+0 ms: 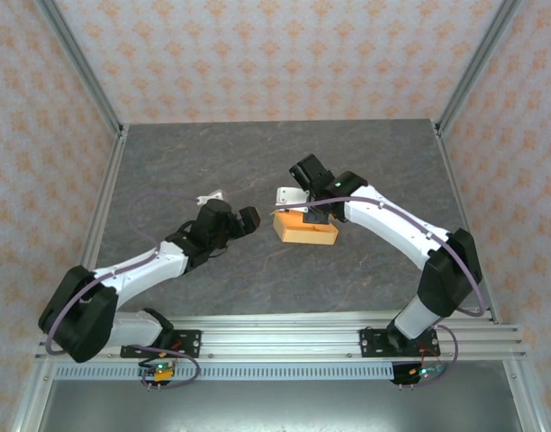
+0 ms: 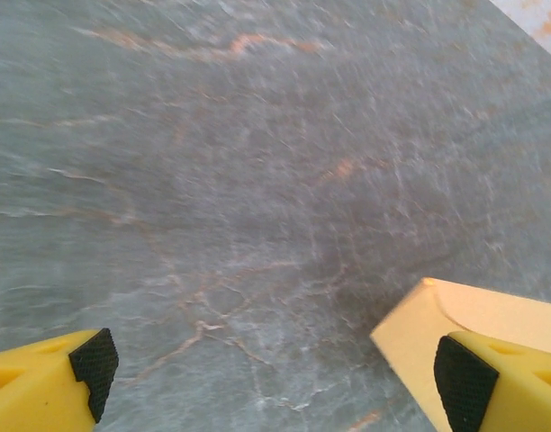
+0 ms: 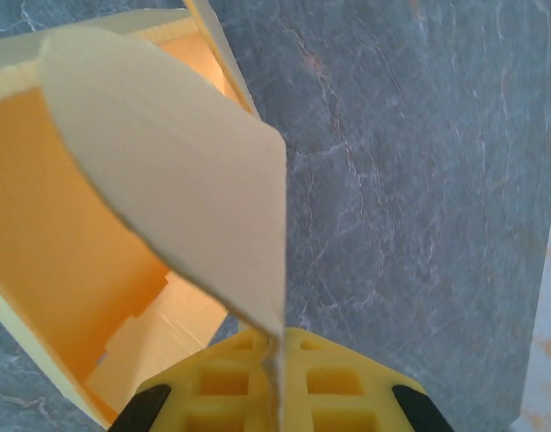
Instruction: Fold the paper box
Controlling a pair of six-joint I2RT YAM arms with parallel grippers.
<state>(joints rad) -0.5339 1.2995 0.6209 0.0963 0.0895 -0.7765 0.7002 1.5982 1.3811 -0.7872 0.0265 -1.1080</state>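
The paper box (image 1: pixel 306 232), light orange-tan cardboard, lies partly formed at the middle of the table. My right gripper (image 1: pixel 304 209) is over its far edge and is shut on one of its flaps. In the right wrist view that pale flap (image 3: pixel 181 166) curves up into the shut gripper (image 3: pixel 277 360), with the box's open orange inside (image 3: pixel 68 243) to the left. My left gripper (image 1: pixel 249 219) hovers just left of the box and is open. In the left wrist view its fingertips (image 2: pixel 94 367) stand wide apart, and a box corner (image 2: pixel 418 331) sits beside the right fingertip.
The table (image 1: pixel 212 162) is dark grey marbled stone. Metal frame posts (image 1: pixel 77 63) and patterned walls close it in on the left, right and back. The rail (image 1: pixel 275 337) carrying both arm bases runs along the near edge.
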